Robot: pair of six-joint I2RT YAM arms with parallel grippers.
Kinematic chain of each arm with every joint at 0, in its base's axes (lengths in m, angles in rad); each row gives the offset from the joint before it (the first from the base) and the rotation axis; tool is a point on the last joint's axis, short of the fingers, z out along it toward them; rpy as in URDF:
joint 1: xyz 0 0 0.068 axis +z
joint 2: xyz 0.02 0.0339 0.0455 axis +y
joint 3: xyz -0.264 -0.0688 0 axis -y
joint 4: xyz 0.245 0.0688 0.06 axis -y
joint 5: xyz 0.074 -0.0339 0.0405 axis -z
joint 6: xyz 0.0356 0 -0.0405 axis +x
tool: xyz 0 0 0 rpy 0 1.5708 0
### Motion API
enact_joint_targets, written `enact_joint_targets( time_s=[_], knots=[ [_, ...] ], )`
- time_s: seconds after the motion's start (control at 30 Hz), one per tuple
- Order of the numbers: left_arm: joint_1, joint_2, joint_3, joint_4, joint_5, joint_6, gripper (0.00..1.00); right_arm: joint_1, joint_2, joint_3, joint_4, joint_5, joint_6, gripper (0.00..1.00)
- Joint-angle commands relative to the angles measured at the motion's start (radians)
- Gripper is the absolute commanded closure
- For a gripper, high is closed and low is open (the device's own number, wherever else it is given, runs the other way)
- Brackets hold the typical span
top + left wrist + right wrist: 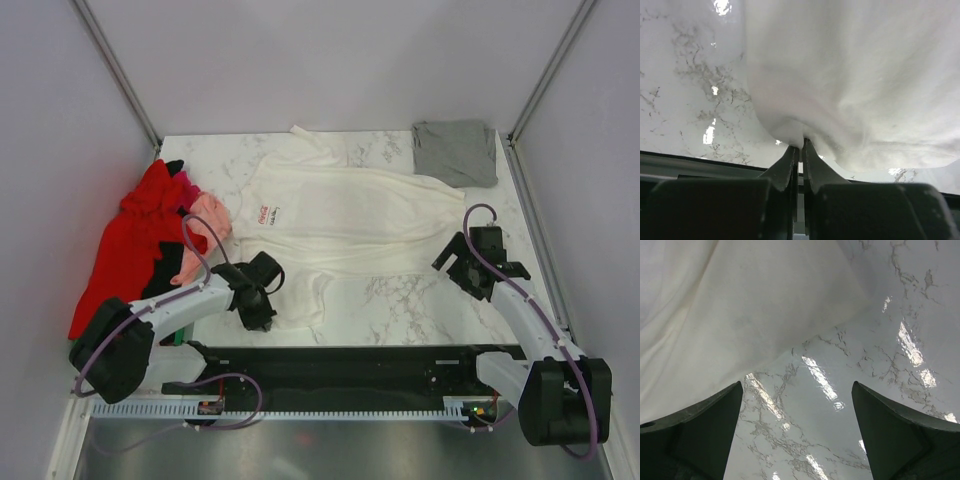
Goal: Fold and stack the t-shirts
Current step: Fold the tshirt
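Note:
A large white/cream t-shirt [340,220] lies spread flat over the middle of the marble table, a small red label near its left end. My left gripper [262,300] is shut on the shirt's near-left sleeve; the left wrist view shows the cloth [850,85] pinched between the closed fingertips [793,156]. My right gripper [462,262] is open and empty just off the shirt's near-right corner [740,315], above bare marble. A folded grey t-shirt [456,152] lies at the far right corner. A heap of red [135,240], pink [205,225], magenta and black shirts sits at the left edge.
The table [400,300] is walled by white panels on three sides. A black rail [330,365] with the arm bases runs along the near edge. A green item [180,333] shows beside the left arm base.

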Motion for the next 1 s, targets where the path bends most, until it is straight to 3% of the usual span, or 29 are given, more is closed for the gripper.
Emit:
enact_joint_targets(
  time_s=[0.0,0.2,0.33,0.57,0.8,0.97],
  knots=[
    [0.000,0.029,-0.003,0.164,-0.085,0.026,0.95,-0.004,-0.009,-0.004,0.033,0.005,-0.017,0.02],
    [0.000,-0.046,0.015,0.169,-0.079,0.064,0.98,-0.017,0.005,-0.022,0.052,0.011,-0.027,0.02],
    [0.000,-0.120,0.070,0.112,-0.087,0.086,0.98,-0.143,0.056,-0.022,0.082,-0.090,-0.055,0.02],
    [0.001,-0.203,0.130,0.038,-0.095,0.103,0.98,-0.174,0.125,-0.044,0.231,-0.162,-0.048,0.04],
    [0.001,-0.232,0.133,0.017,-0.101,0.104,0.98,-0.230,0.241,-0.019,0.302,-0.156,-0.064,0.19],
    [0.003,-0.247,0.129,0.004,-0.108,0.106,0.98,-0.258,0.265,-0.052,0.333,-0.157,-0.072,0.36]
  ],
)
